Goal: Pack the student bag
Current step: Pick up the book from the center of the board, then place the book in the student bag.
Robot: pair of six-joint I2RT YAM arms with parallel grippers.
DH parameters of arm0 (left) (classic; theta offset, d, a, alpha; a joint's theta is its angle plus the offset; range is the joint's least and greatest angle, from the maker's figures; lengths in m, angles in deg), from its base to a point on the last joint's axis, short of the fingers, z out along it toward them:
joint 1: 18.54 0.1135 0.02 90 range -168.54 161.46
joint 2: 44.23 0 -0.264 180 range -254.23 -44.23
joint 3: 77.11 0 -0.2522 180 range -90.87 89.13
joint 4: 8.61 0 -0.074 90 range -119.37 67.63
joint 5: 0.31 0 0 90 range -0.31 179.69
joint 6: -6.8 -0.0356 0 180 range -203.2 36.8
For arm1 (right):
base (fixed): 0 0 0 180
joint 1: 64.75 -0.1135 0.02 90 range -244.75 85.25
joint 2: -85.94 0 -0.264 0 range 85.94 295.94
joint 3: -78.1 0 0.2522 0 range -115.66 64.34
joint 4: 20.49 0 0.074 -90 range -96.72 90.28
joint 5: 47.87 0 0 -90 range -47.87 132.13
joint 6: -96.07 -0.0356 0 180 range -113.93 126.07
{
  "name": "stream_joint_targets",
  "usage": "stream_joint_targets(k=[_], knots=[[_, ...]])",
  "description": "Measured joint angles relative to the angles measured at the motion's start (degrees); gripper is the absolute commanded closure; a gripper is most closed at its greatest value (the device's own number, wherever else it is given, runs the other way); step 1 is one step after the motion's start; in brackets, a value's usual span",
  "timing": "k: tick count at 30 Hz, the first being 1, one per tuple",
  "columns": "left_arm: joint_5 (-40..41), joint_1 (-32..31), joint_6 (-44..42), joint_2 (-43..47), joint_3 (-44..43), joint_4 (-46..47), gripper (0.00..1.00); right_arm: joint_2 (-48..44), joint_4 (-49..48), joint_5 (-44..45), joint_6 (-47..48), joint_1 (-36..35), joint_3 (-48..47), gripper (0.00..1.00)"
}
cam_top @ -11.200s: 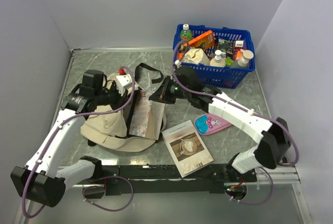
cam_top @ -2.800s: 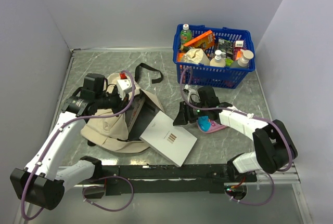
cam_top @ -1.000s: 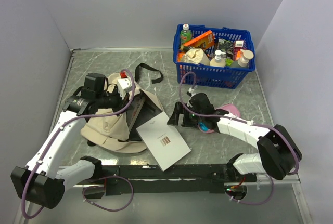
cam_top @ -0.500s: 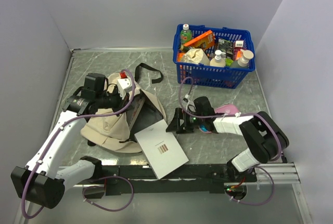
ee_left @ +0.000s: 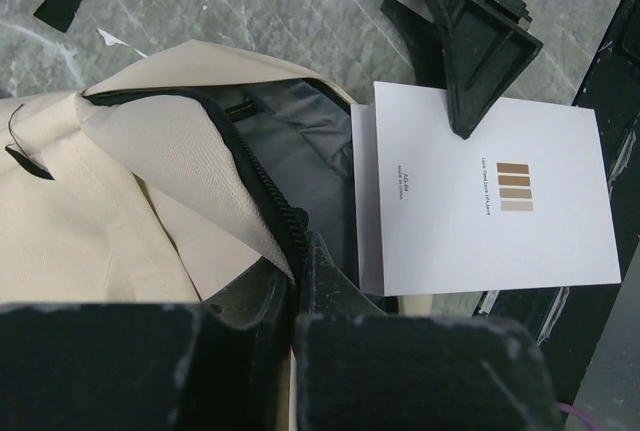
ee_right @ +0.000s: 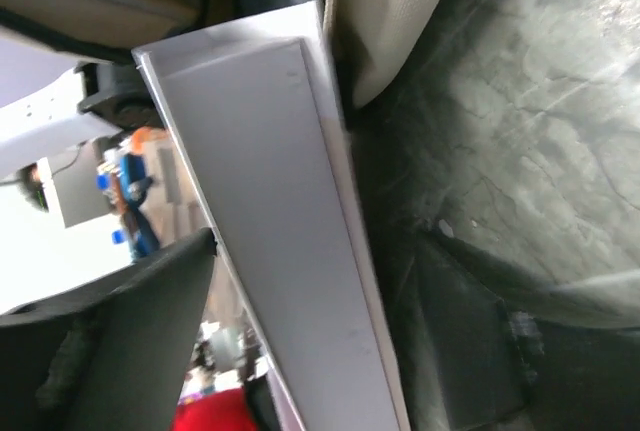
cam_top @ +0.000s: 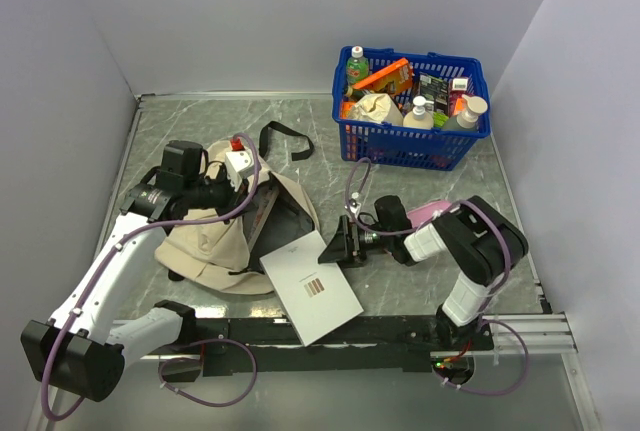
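Top view, 12 o'clock = far wall. The student bag (cam_top: 212, 243) lies at approx 8 o'clock on the table (cam_top: 200, 116), beige fabric slumped, mouth facing 3 o'clock. Its black strap (cam_top: 283, 137) trails out toward 1 o'clock. L arm runs from its base at the near edge up to the bag's 12 o'clock side. In the L wrist view the L gripper (ee_left: 298, 269) is pinched together on the bag's black zipper trim (ee_left: 268, 191), holding the top lip up so the mouth gapes. Dark grey lining (ee_left: 300, 136) shows inside.

At the bag's 4 o'clock lies a white book (cam_top: 312, 286), cover up, w/ a small stack of brown/tan bars printed on it. It is tilted and skewed, propped up off the table. One edge overlaps the lower lip of the bag's mouth, covering part of the lining; the rest is outside the bag.

R gripper (cam_top: 338, 249) sits low at the book's 1 o'clock corner, pointing toward 8 o'clock. Its fingers are apart, straddling the book's edge: R wrist view shows the white cover running btwn the two black fingers w/ a gap on the table side. Can't tell if the other finger touches the cover.

Behind the R arm, at its 1 o'clock, a pink pencil case (cam_top: 432, 212) peeks out, mostly hidden. At the table's 1 o'clock corner stands a blue basket (cam_top: 410, 148), well apart from the bag, full of bottles and packets.
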Motion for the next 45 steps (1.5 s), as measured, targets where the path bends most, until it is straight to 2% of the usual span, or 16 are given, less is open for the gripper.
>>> stream_joint_targets(k=[2,3,6,13,16,21,25,27,29,35,40,45], knots=[[0.0,0.0,0.0,0.0,0.0,0.0,0.99,2.0,-3.6,-1.8,-2.5,0.0,0.1,0.59],[0.0,0.0,0.0,0.0,0.0,0.0,0.99,2.6,-5.3,-2.5,-3.5,0.0,0.1,0.73],[0.0,0.0,0.0,0.0,0.0,0.0,0.99,3.4,-8.6,-4.3,-5.8,0.0,0.0,0.79],[0.1,0.0,-0.5,0.0,0.0,-0.2,0.99,1.1,-9.1,-4.6,-8.7,0.2,-0.3,0.79],[0.1,0.0,-1.0,0.0,-0.1,-0.7,0.99,-2.6,-8.4,-4.6,-9.7,0.5,-1.2,0.82],[0.1,0.0,-2.0,0.0,-1.0,-1.9,0.99,-6.4,-5.4,-3.9,-10.6,2.1,-5.9,0.83],[0.1,0.0,-2.0,0.0,-1.6,-2.8,0.99,-4.7,-1.0,-2.6,-11.8,2.9,-11.7,0.85],[0.2,0.0,-2.1,0.0,-2.0,-3.2,0.99,-3.5,1.1,-1.9,-12.3,3.0,-14.6,0.91],[0.2,0.0,-2.3,-0.1,-2.4,-3.4,0.99,-2.8,4.8,-0.8,-12.8,3.0,-17.7,0.92],[0.2,-0.7,-2.6,-0.8,-3.6,-3.7,0.99,-2.3,16.1,7.5,-13.5,2.1,-26.3,1.00],[0.3,-3.1,-1.6,-2.7,-4.5,-3.6,0.99,-2.3,27.5,19.0,-12.7,-2.3,-32.3,1.00],[1.3,-4.3,-0.6,-3.9,-7.3,-4.3,0.99,-3.3,34.0,26.3,-11.5,-5.2,-33.3,1.00]])
